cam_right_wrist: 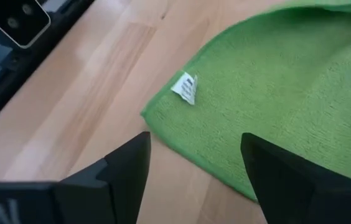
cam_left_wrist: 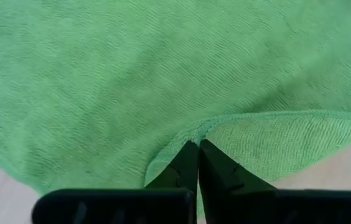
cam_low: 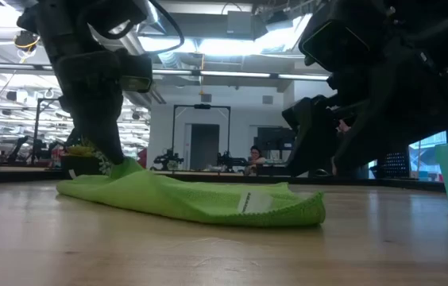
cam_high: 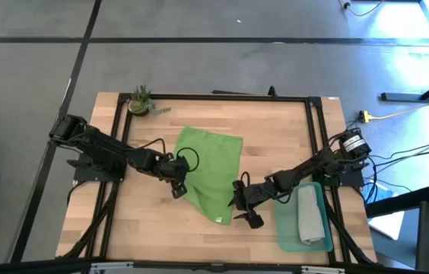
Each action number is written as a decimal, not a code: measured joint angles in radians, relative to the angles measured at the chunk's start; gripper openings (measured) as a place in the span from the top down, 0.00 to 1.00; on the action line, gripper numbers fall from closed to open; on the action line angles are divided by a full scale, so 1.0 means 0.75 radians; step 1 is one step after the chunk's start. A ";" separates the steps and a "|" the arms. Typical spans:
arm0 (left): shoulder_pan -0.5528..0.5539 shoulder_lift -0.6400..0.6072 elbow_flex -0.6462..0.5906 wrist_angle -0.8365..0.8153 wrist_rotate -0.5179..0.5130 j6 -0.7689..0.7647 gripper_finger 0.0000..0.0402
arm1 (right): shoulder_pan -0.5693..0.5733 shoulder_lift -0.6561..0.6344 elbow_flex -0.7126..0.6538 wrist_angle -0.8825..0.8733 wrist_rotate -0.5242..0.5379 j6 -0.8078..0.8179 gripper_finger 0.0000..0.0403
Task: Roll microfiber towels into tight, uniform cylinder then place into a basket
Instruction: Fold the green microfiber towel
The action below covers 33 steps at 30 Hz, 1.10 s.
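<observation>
My left gripper [cam_left_wrist: 198, 144] is clenched on the green towel's [cam_high: 211, 171] nine-o'clock edge at table centre, while my right gripper [cam_right_wrist: 194, 160] hovers released over its tagged five-o'clock corner. The grey towel [cam_high: 310, 215], rolled, lies in the basket [cam_high: 285, 232] at four o'clock. I judge rolling the green one is just beginning; next I need both edges gripped evenly.

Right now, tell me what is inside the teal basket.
The basket holds one rolled grey towel, lying lengthwise along its right side. Whatever might sit beneath the roll is covered.
</observation>
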 joint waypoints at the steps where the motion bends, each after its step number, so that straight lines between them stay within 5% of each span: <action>1: 0.014 0.000 0.000 0.000 0.001 -0.001 1.00 | 0.000 0.006 0.000 0.012 0.000 -0.011 0.38; 17: 0.212 0.000 0.000 0.001 0.007 -0.025 1.00 | 0.000 0.177 0.063 0.193 0.000 -0.047 0.38; 33: 0.265 0.000 0.000 -0.026 -0.014 0.047 1.00 | 0.005 0.188 0.075 0.194 -0.080 0.233 0.38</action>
